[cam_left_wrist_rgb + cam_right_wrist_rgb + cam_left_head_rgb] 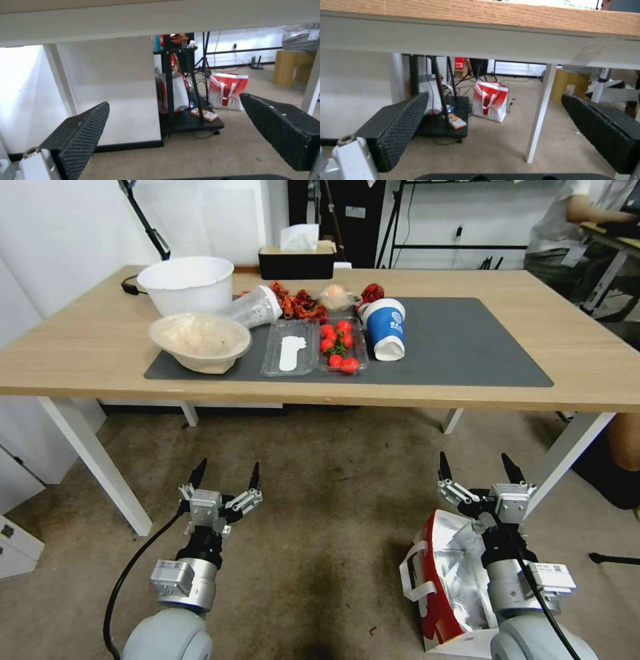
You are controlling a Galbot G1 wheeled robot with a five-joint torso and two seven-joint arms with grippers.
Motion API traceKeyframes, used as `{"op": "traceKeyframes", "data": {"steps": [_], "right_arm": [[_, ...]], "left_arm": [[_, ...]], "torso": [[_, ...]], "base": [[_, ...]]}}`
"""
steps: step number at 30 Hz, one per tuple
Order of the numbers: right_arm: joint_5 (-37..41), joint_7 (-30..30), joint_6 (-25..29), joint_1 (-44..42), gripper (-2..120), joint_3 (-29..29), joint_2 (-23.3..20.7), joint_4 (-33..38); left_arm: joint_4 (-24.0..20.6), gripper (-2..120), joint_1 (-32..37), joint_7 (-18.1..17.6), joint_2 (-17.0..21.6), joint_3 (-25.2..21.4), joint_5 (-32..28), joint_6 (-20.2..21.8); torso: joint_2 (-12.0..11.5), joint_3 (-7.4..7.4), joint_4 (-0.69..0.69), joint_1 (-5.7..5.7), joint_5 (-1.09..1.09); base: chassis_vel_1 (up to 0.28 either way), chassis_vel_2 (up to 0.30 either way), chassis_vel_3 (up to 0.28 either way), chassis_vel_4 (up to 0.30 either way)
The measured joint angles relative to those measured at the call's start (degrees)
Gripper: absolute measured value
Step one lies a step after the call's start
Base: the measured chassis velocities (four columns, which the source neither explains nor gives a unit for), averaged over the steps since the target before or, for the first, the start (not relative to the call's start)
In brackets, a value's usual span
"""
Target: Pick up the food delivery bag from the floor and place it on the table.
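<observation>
Your right pincer [477,468] hangs with its fingers spread apart and empty, and the food delivery bag [445,580] sits on the floor [320,500] directly beneath and behind that wrist, so your own arm hides part of its mouth. Misjudge the descent and you could crush the open top or miss the white strap handles [415,573], which lie low on the side facing your other arm. The bag looks boxy and soft, red and white outside, crinkled silver foil inside, gaping upward. Your left pincer [227,477] idles over bare carpet, also spread wide. Farther ahead, the worktop [80,353] edge overhangs both pincers; lift carelessly and the bag may catch under it, or land among the bowls and tomatoes crowding the mat [467,347]
</observation>
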Motion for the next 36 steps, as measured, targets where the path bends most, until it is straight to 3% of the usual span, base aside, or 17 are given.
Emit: {"op": "traceKeyframes", "data": {"steps": [36], "right_arm": [[0.57, -0.20, 0.83, 0.37, 100, 0.41, -0.12, -0.57]], "left_arm": [[-0.26, 98, -0.10, -0.08, -0.01, 0.21, -0.85, 0.65]], "torso": [[-8.18, -5.54, 0.00, -2.65, 0.00]], "base": [[0.000, 0.000, 0.000, 0.000]]}}
